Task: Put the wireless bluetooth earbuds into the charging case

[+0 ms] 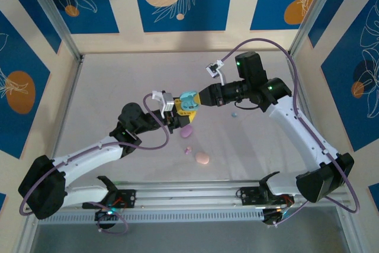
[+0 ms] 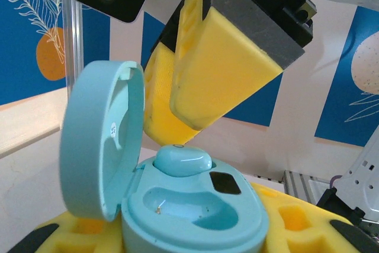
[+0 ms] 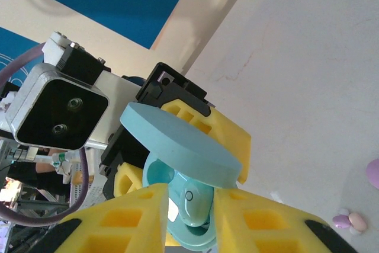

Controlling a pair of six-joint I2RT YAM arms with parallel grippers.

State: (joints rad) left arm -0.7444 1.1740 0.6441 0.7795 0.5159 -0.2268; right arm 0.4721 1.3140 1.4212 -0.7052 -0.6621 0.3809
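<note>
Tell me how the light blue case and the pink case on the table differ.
The light blue case is hinged open, lid up; the pink case looks shut. The blue one is gripped in the left pincer above the table; the pink one lies loose on it. Both are smooth pastel ovals.

Clock from the charging case (image 1: 188,100), top view. 3 is blocked by the right hand (image 1: 197,101), 9 by the left hand (image 1: 180,109). Right hand's fingers (image 2: 219,69) hang just over the well, and the raised lid (image 2: 98,140) walls one side. 6 is cluttered: purple case (image 1: 186,130), pink case (image 1: 202,158). At 12 the surface (image 1: 130,75) is free.
</note>
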